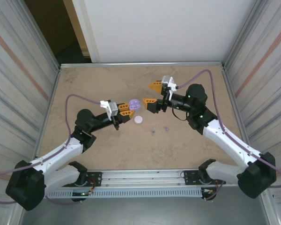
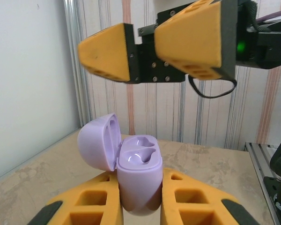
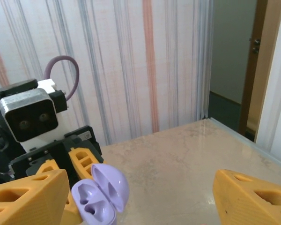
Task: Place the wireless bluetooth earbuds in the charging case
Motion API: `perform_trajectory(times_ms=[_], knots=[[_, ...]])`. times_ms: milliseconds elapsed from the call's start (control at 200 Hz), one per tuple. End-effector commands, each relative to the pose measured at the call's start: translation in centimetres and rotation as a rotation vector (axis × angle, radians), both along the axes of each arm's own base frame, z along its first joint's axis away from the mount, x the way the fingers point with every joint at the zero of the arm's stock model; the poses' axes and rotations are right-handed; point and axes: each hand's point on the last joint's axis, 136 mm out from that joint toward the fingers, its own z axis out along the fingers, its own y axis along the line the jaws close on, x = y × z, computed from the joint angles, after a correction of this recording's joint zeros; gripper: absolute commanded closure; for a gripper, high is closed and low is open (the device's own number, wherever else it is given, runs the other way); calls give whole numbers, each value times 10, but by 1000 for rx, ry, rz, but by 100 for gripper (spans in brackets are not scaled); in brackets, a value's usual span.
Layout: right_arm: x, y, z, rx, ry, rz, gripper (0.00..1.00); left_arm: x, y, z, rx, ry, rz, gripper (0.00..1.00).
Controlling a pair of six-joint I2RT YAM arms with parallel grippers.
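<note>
Showing a task barely begun: a small lilac pebble-shaped plastic charging case (image 2: 138, 180) is clamped between the orange fingers of the left gripper (image 1: 127, 112) and held over the middle of the tan marbled table (image 1: 107, 150), a little nearer its far edge than its near edge. Its lid (image 2: 99, 140) is swung fully open to one side, and both moulded sockets are seen to be empty. The case is stood upright, its long axis roughly vertical, with the open mouth turned upward. Just beside it is the right gripper (image 1: 152, 95), whose jaws are spread wide apart and hold nothing. Two tiny purple stemmed earbuds (image 1: 152, 131) (image 1: 166, 128) are seen lying on the table, toward the near edge from the case and apart from each other. They are too small for the direction of their stems to be told. A round white object (image 1: 138, 119), possibly another case, is set between them and the held case. Picking up and seating both earbuds is judged yet to be done.
</note>
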Motion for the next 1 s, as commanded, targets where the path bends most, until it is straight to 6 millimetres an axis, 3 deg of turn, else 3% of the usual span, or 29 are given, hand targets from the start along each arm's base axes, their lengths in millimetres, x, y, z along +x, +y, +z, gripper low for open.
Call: perform_trajectory(times_ms=[0,140,266,316,717,992], knots=[[2,-13,-10,-32,9,-76,21,-4,4,7,-10,-38,20,100],[3,-26,-20,-41,29,-153,19,-6,6,10,-18,-46,25,100],[-5,-42,-17,-28,19,-216,17,-6,6,13,-25,-50,26,100],[-6,-48,-20,-24,22,-239,0,-6,7,14,-29,-52,26,100],[-12,-79,-43,-24,77,-375,1,-7,8,21,-47,-53,28,100],[-10,-100,-67,-22,141,-485,1,-9,10,15,-36,-45,31,100]])
